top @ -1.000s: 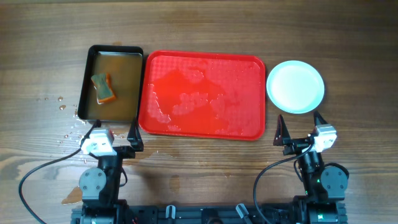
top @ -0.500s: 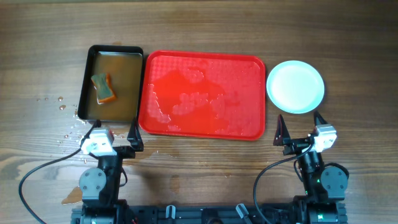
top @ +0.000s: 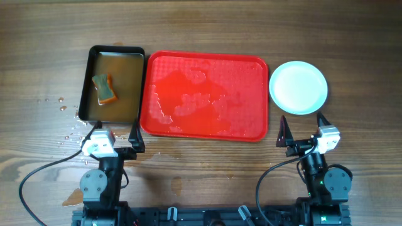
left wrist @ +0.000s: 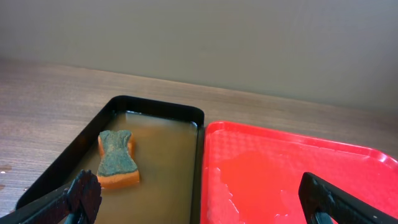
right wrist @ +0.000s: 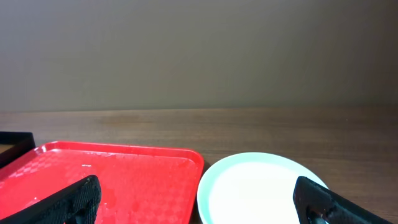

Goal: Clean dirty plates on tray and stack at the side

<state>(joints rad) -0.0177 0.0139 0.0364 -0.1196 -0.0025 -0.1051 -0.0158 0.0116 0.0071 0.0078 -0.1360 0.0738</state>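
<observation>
Where the wooden table under the tray ends, a plain wall rises.

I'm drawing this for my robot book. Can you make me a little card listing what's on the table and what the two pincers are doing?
tray: red, wet, nothing on it
plate: white, looks clean, right of the tray; cannot tell if more lie under it
pan: black, brownish water, left of the tray
sponge: orange and green, in the pan
left pincer: open, empty, in front of the pan
right pincer: open, empty, in front of the plate
drops: on the table, left of the pan
</observation>
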